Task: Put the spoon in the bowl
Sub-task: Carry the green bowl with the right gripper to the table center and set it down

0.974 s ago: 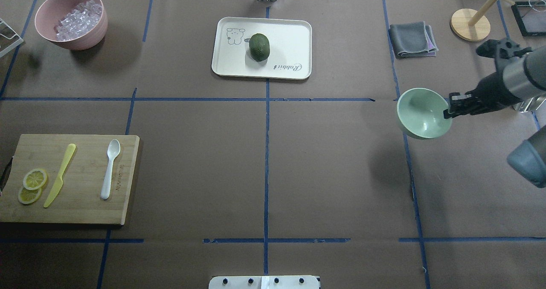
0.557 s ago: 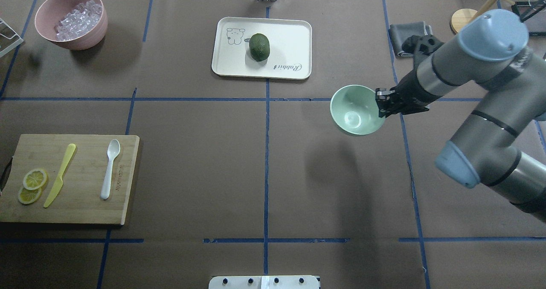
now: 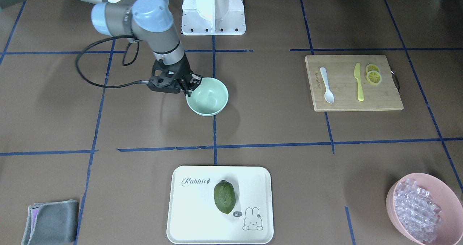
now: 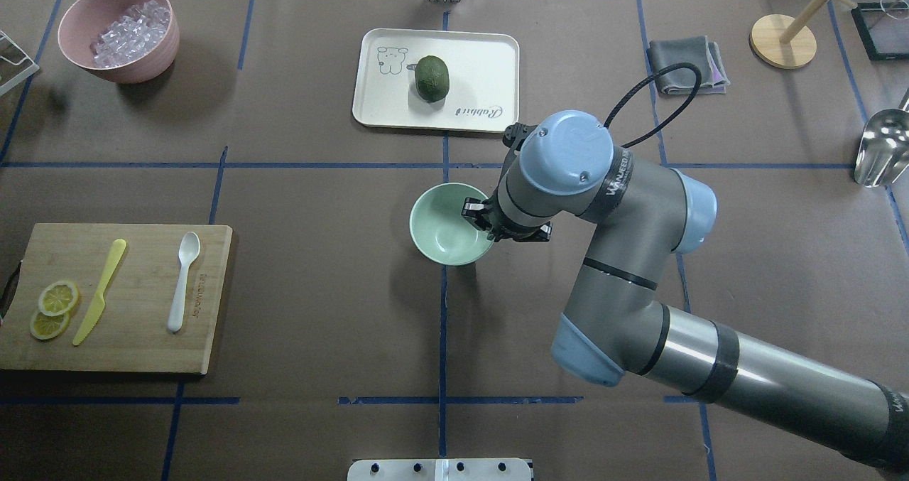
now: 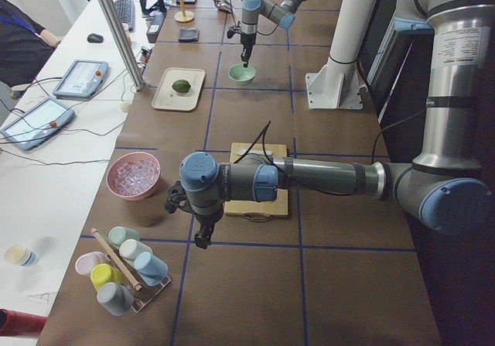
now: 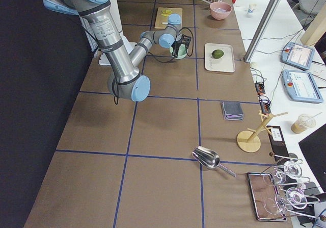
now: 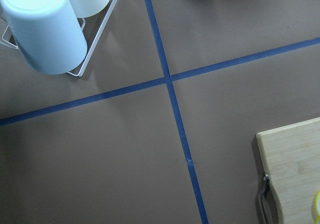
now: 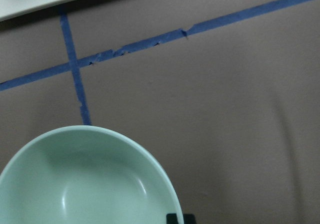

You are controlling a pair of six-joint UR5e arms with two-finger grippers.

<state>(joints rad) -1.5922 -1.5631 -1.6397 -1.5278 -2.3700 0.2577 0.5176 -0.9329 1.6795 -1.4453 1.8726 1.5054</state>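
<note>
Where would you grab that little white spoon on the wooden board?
Probably the slim handle of the small white plastic spoon, near its middle, from straight above, pinching across its narrow width: it lies flat on the wooden cutting board.

The pale green bowl (image 4: 444,229) is upright and empty in the middle of the overhead view. The white spoon (image 4: 183,280) lies flat at middle left on a wooden board (image 4: 142,353), scoop toward the top.

The right wrist view's lower edge cuts off much of the bowl (image 8: 85,184), and the left gripper (image 5: 200,240) shows too small in the left view to judge its opening.
</note>
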